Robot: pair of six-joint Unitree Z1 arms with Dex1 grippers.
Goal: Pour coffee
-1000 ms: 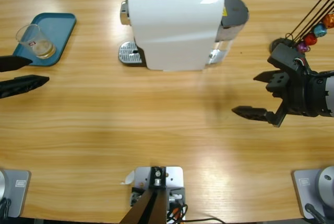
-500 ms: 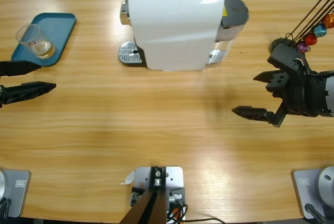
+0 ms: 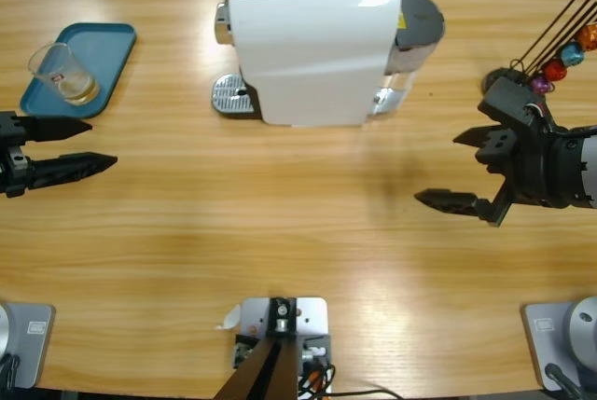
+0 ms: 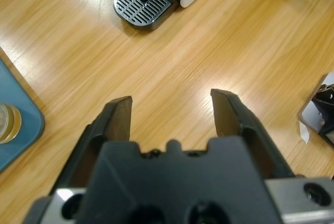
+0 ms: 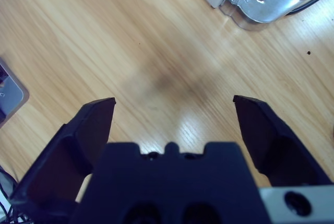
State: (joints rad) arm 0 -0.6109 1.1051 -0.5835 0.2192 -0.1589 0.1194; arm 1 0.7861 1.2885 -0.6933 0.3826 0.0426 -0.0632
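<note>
Both grippers hang apart-jawed over the long wooden table (image 3: 280,223), neither holding anything. The left gripper (image 3: 98,144) comes in from the left edge of the high view with only bare wood between its jaws; its wrist view shows the same gap (image 4: 171,114) over pale grain with bright glare patches. Just beyond its upper jaw sits one blue tray (image 3: 112,46), and on the tray stands one clear glass (image 3: 62,74) with a shallow layer of amber coffee (image 3: 78,90) at its bottom. A small red mark shows on the glass wall, too small to read. In the left wrist view the tray (image 4: 23,122) and glass (image 4: 9,124) lie off to the gripper's left.

Further ahead of the left gripper stands one white coffee machine (image 3: 312,41), with a slotted metal drip plate (image 3: 230,95) at its foot; the wrist view shows that plate (image 4: 143,2) straight ahead. A yellow label on the machine is not legible.

Far across the table, the right gripper (image 3: 471,172) enters from the right edge, jaws spread wide over bare wood (image 5: 172,106). Behind it a rack of thin dark rods (image 3: 560,22) carries four coloured capsules (image 3: 555,71). Grey floor shows past the table's far edge.
</note>
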